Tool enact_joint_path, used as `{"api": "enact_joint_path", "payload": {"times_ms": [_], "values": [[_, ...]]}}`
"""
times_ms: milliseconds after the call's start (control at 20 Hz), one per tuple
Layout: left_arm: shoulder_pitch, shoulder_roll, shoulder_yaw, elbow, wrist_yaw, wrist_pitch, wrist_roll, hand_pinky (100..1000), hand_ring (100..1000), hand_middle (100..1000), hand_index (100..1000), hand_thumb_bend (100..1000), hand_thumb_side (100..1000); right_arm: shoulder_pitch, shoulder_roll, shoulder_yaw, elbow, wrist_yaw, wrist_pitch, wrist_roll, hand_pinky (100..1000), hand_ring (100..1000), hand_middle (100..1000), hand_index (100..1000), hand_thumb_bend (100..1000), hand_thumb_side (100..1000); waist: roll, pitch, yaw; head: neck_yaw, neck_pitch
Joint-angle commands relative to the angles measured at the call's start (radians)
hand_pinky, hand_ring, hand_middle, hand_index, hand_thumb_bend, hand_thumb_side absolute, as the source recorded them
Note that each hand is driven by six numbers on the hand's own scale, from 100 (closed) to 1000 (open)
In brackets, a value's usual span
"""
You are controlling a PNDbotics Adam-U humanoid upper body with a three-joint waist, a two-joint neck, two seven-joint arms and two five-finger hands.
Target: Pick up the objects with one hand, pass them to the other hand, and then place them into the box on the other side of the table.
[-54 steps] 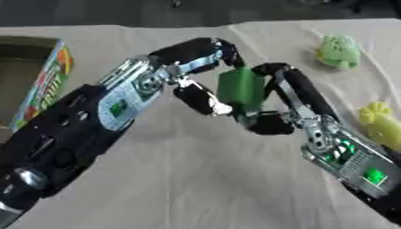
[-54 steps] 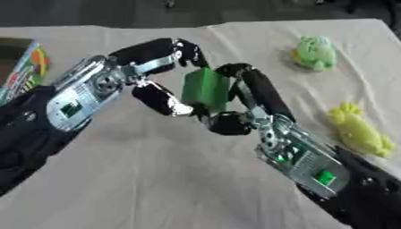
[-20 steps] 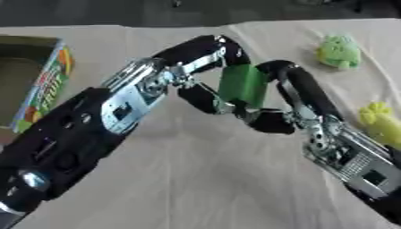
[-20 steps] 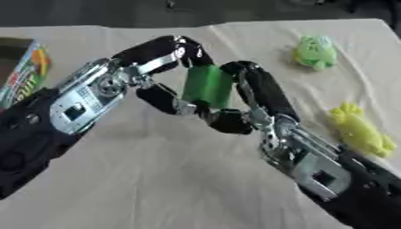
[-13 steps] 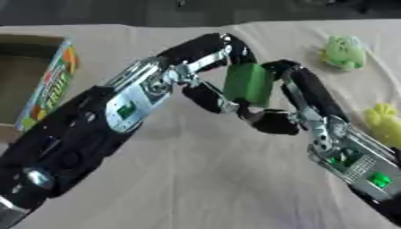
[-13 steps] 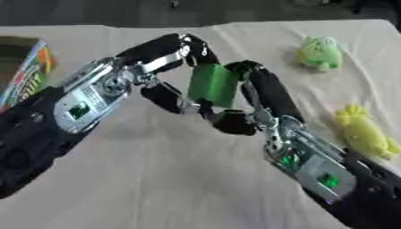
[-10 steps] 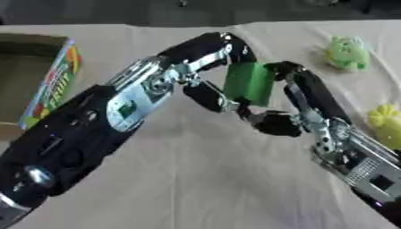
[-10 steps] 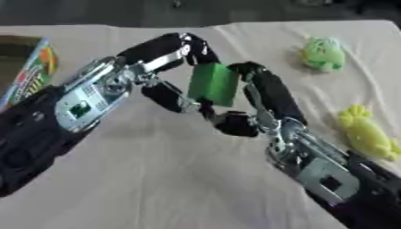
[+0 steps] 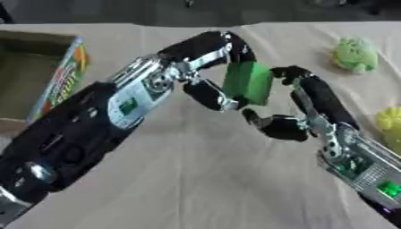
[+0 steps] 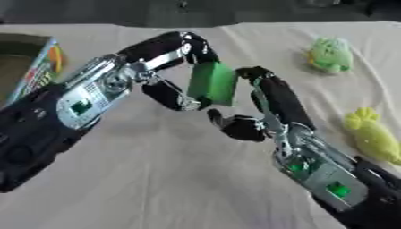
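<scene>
Green and block-shaped, the object (image 9: pixel 247 82) hangs above the middle of the cloth-covered table (image 9: pixel 196 179), held by my left hand alone at the point of handover. My left hand (image 9: pixel 210 67), reaching in from the lower left, has its fingers curled over the block's top edge and its thumb under the block's lower left side, so it pinches the block. My right hand (image 9: pixel 294 107), coming up from the lower right, curls its fingers (image 10: pixel 270 96) beside the block's right face, while its thumb hangs below the block, clear of it. The block stands nearly upright, tilted slightly, clear of the table surface.

At the left edge of the table sits the open cardboard box (image 9: pixel 43 76), its printed side wall facing me, well apart from both hands. On the far right of the table lies a pale green plush toy (image 10: pixel 329 54), and nearer to me along the right edge lies a yellow plush toy (image 10: pixel 372 134), just beside my right forearm. The beige tablecloth shows a few creases below the hands.
</scene>
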Motion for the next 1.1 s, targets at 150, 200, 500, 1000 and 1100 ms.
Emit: {"api": "enact_joint_path", "payload": {"times_ms": [150,200,500,1000,1100], "values": [[-0.011,0.052,0.019,-0.016,-0.001,0.007,0.002,666,650,519,434,325,100,0.003,-0.029,-0.014,-0.016,0.013,0.011,0.004,847,812,804,873,480,368,-0.002,-0.027,-0.002,0.015,0.007],[-0.008,0.061,0.020,-0.018,0.001,0.008,0.004,667,650,518,434,294,100,0.007,-0.029,-0.017,-0.016,0.013,0.010,0.000,847,811,805,873,458,371,-0.001,-0.026,-0.002,0.020,0.007],[0.006,0.116,0.030,-0.044,0.011,0.023,0.019,666,649,518,437,342,100,0.029,-0.039,-0.027,-0.016,0.007,0.009,-0.037,844,804,798,866,484,361,0.001,-0.025,-0.002,0.051,0.004],[0.051,0.286,0.093,-0.144,0.040,0.091,0.081,666,648,515,441,384,100,0.057,-0.057,-0.058,-0.016,-0.015,0.010,-0.115,840,790,784,851,471,331,0.006,-0.027,0.002,0.091,-0.002],[0.065,0.326,0.110,-0.174,0.050,0.110,0.095,666,647,515,440,393,100,0.061,-0.059,-0.062,-0.016,-0.019,0.010,-0.132,839,788,783,849,472,323,0.007,-0.028,0.004,0.100,-0.003]]}}
